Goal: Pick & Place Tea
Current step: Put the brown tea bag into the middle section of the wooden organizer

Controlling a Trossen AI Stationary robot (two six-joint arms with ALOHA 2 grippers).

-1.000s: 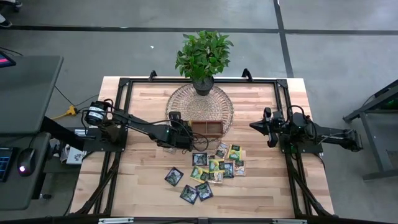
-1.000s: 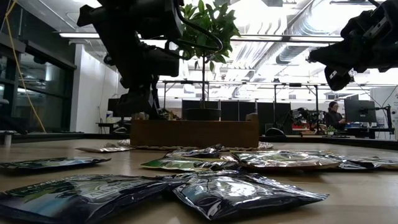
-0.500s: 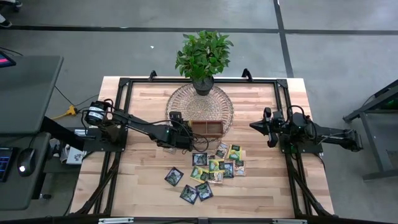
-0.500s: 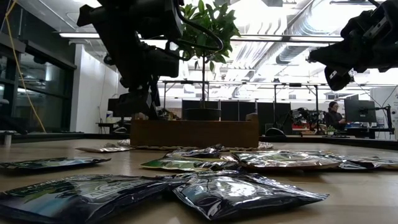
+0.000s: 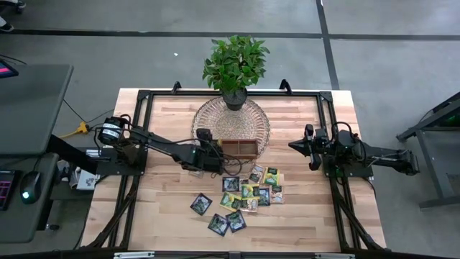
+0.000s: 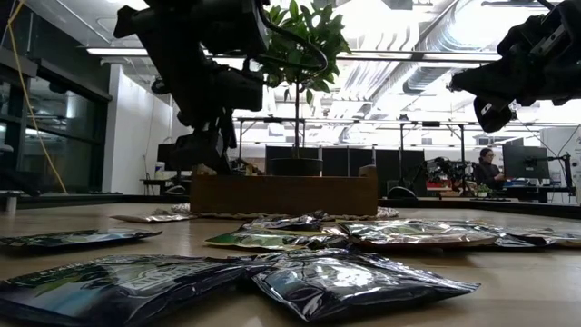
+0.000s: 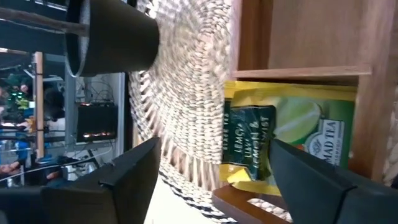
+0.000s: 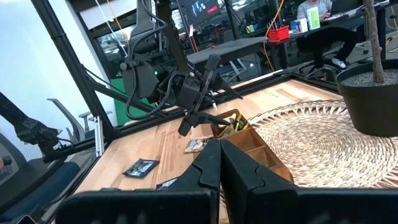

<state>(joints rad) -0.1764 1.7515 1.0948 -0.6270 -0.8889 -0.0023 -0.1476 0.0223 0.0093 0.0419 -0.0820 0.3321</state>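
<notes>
A yellow-green tea sachet (image 7: pixel 267 137) stands in the left end compartment of the brown wooden tray (image 5: pixel 239 149), its upper edge sticking out above the rim (image 8: pixel 231 122). My left gripper (image 7: pixel 214 146) is open at that end of the tray (image 5: pixel 218 155), one finger on either side of the sachet and apart from it. Several more tea sachets (image 5: pixel 248 193) lie flat on the table in front of the tray. My right gripper (image 5: pixel 293 146) waits shut above the table's right side.
A potted plant (image 5: pixel 235 68) stands on a round woven mat (image 5: pixel 231 119) just behind the tray. Black frame rails (image 5: pixel 136 144) run along the table's edges. In the room beyond the table a person (image 6: pixel 487 168) sits at a screen.
My left gripper has opened while staying at the tray's left end, and has let go of the yellow-green sachet, which stays in the compartment.
</notes>
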